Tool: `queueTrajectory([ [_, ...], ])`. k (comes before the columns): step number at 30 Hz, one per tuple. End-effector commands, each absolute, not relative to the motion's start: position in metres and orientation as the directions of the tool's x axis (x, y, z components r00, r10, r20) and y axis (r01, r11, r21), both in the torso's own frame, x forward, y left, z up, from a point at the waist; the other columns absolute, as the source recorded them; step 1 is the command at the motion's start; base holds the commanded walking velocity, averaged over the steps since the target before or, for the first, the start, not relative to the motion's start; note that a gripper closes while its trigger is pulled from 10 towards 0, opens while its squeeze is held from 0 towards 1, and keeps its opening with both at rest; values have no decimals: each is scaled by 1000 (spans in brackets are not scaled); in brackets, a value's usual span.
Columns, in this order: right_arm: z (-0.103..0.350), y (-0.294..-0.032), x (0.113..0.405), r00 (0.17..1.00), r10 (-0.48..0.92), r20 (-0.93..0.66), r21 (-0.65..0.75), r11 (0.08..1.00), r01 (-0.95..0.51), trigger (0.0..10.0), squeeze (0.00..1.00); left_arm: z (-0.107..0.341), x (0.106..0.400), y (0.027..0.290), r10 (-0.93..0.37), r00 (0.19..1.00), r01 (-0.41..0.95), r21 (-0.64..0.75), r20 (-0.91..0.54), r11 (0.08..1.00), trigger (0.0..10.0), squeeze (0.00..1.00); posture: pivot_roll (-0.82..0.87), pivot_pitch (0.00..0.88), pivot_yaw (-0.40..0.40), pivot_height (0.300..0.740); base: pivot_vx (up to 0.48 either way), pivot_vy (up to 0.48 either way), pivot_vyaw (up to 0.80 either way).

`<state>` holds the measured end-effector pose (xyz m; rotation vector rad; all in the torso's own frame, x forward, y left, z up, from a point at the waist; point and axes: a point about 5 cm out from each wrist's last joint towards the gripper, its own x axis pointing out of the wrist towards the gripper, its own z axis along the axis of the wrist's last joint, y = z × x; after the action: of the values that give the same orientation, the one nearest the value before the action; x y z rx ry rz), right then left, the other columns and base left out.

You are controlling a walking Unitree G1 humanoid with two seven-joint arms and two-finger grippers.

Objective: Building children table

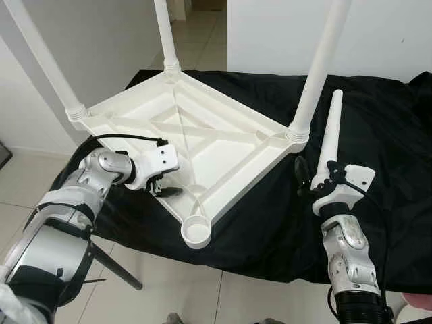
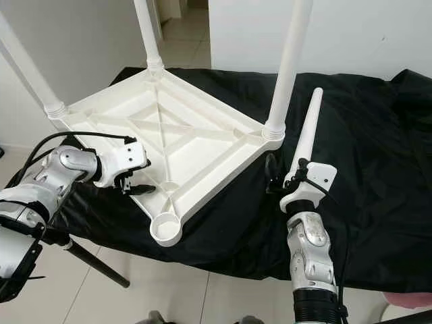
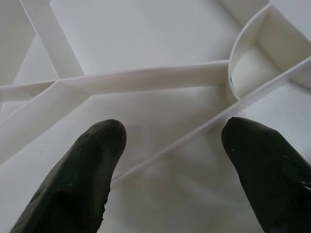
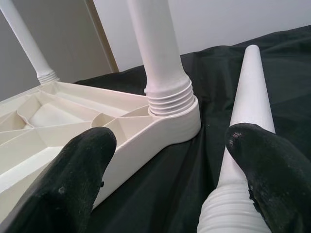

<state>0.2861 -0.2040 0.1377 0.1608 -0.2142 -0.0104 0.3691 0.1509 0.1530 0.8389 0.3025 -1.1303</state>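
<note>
An upturned white plastic table top [image 1: 202,128] lies on a black cloth [image 1: 378,148] that drapes in soft creases over the surface beneath. Its underside is moulded smooth and slightly glossy, crossed by raised diagonal ribs that meet near the middle, with a round socket at each corner. Three tapered white legs stand screwed upright into three corners: the left leg [image 1: 47,64], the far leg [image 1: 164,34] and the right leg [image 1: 322,67], each with a ridged threaded collar at its base. The near corner socket [image 1: 196,231] is an open round cup, just inside the cloth's edge.

The left gripper [image 1: 164,189] reaches in over the near-left rim of the table top; in the left wrist view its black rounded fingertips [image 3: 87,165] are spread wide with nothing between them, hovering over a rib beside the socket's curved wall.

The right gripper [image 1: 317,181] stands just right of the right leg's corner, and a loose fourth leg [image 1: 331,131], a slim white cone with a threaded lower end, lies on the cloth, pointing away from it. Its matte black fingers [image 4: 272,170] sit apart, one against the leg's threads; whether they grip it firmly I cannot tell
</note>
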Motion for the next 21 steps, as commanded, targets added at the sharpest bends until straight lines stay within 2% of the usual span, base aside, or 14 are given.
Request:
queueTrajectory([
  [1,132,-205,283,984,-24,175,142,990,-1,10000,0,155,375,152,-644,493,852,474,-585,221,10000,0,-78,74,124,740,0,0,0],
  [6,132,-206,281,985,-30,170,143,990,5,10000,0,153,375,149,-636,473,864,460,-609,203,10000,0,-76,90,120,740,0,0,0],
  [17,131,-205,272,989,-18,146,135,991,-2,10000,0,155,375,140,-624,365,912,401,-691,90,10000,0,-83,160,120,740,0,0,0],
  [21,130,-205,270,990,-15,138,132,991,-4,10000,0,156,376,138,-619,361,915,395,-698,89,10000,0,-83,175,123,740,0,0,0],
])
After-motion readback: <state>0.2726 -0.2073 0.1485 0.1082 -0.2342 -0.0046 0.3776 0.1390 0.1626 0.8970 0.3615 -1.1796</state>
